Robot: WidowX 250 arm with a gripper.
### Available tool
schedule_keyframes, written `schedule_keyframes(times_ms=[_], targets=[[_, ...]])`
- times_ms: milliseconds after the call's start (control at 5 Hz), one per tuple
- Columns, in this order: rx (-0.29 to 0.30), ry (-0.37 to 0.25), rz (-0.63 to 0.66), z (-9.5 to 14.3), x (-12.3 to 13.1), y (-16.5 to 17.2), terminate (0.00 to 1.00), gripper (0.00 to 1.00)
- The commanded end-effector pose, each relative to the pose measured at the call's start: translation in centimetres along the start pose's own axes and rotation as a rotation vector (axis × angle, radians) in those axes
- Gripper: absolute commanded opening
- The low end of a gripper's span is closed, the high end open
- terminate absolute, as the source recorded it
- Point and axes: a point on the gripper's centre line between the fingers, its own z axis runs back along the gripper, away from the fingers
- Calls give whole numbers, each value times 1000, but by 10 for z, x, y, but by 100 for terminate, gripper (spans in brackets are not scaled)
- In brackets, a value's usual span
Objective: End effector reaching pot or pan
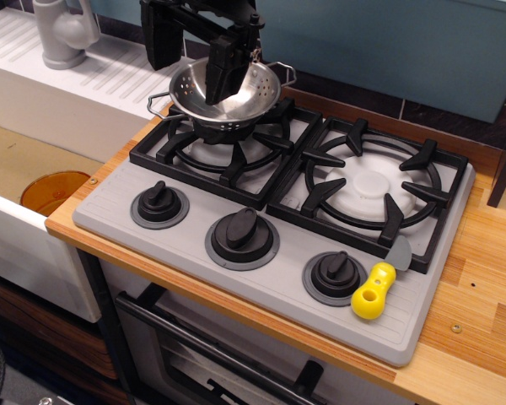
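The pot (255, 91) is a small shiny steel bowl with perforated holes, two thin wire loop handles and a dark ring base. It stands upright on the left burner grate (228, 152) of the toy stove. My black gripper (220, 84) comes down from the top of the view, and one dark finger is in front of the pot's bowl near its middle, the other outside it to the left. The fingers are clearly apart, so I can tell that they are open. The arm's bulk hides the pot's back rim.
An orange round dish (54, 191) lies in the sink at the left. A grey faucet (63, 34) stands at the back left. The right burner (373, 181) is bare. A yellow-handled scraper (374, 290) lies by the right knob (335, 275). Two more knobs line the front.
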Motion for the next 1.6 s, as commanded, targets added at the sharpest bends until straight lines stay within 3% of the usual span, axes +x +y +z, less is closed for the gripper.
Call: schedule_keyframes(times_ms=[0,400,1000,1400], targets=[[0,0,0,0,0,0,0,100],[24,-67,12,-4,21,1,0,100],[41,-115,5,-4,67,0,0,100],[50,-146,17,-20,81,-14,0,100]])
